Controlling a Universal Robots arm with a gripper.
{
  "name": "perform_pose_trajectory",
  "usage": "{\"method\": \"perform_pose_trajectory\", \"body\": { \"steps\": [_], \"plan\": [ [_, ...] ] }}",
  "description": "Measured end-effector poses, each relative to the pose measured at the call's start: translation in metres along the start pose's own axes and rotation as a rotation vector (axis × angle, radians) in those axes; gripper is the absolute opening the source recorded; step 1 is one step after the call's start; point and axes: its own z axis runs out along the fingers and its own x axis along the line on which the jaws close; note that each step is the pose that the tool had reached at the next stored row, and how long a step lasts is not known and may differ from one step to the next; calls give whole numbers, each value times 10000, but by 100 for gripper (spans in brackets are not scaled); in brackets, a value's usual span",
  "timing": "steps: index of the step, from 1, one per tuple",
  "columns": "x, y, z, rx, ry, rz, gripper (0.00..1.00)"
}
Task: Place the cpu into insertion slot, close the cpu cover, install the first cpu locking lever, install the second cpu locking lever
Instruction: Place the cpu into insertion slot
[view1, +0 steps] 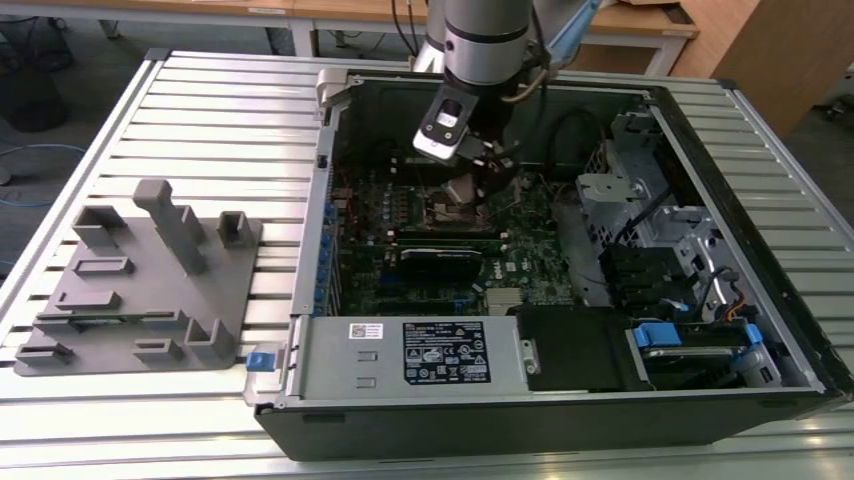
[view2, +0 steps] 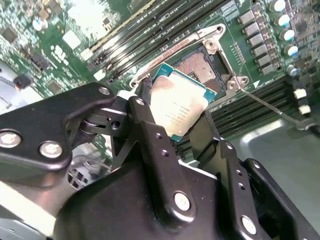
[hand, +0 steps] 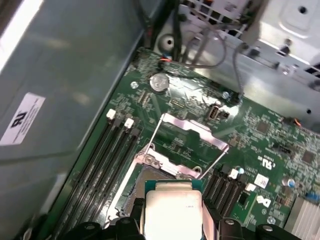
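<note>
Just above the insertion slot, the gripper clamps the cpu, a flat square with dull silver-tan top and green edge

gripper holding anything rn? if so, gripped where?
Yes. The gripper holds the cpu, pinched by two opposite edges with its metal top showing. It hangs beside the insertion slot, not seated.

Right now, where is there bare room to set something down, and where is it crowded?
Bare ribbed table on the exterior view's left, behind the grey fixture and in front of it. Crowded: inside the case, where the tool holds the cpu by the insertion slot.
</note>
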Motion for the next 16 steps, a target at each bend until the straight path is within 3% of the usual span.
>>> {"method": "perform_pose_trajectory", "body": {
  "steps": [8,16],
  "plan": [
    [0,0,1,-1,-5,142,54],
    [0,0,5,25,-97,1322,54]
  ]
}}
